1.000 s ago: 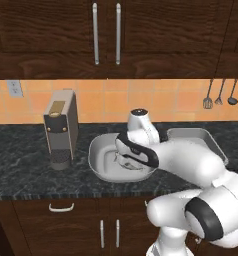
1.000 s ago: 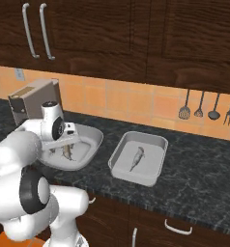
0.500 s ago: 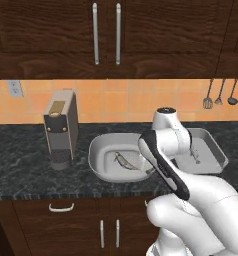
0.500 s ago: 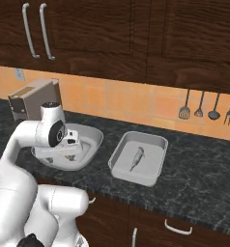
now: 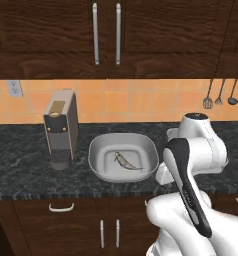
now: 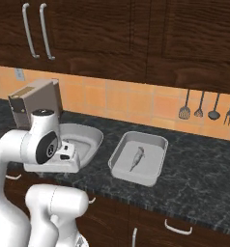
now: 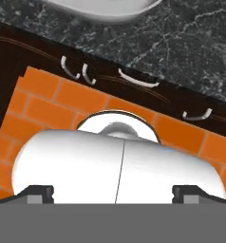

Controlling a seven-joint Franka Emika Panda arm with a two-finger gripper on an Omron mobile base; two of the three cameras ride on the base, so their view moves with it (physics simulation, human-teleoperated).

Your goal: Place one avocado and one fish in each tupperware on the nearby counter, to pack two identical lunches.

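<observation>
On the counter (image 6: 199,173), 2 tupperware are sitting side by side. The left, rounder tupperware (image 5: 141,145) is holding 1 fish (image 5: 127,161). The right, squarer tupperware (image 6: 153,141) is holding 1 fish (image 6: 136,157) lying lengthwise. Neither tray is holding an avocado. A boxy brown appliance (image 5: 61,130) is standing just left of the left tray.

Hand state: the gripper (image 7: 116,193) is carrying nothing, with its 2 tips standing wide apart at the 2 bottom corners of the hand view. The hand is pointing down past the near edge of the counter. Its camera is looking over the dark drawer fronts (image 7: 48,52) with their curved silver handles and at orange brick flooring (image 7: 43,109) below. In the right base view the arm is folding low in front of the left tray.

Judgement: the fish half is looking finished, 1 per tray. The avocado half is looking untouched, so the step in hand is probably going after the first avocado.

Next move, as a guess:
- The hand is needing to come up and turn toward wherever the avocados are lying, and the base may be needing to drive.
- Jaws should be staying wide on approach and closing squarely across the middle, since a small round ball is likely to roll or squirt out.
</observation>
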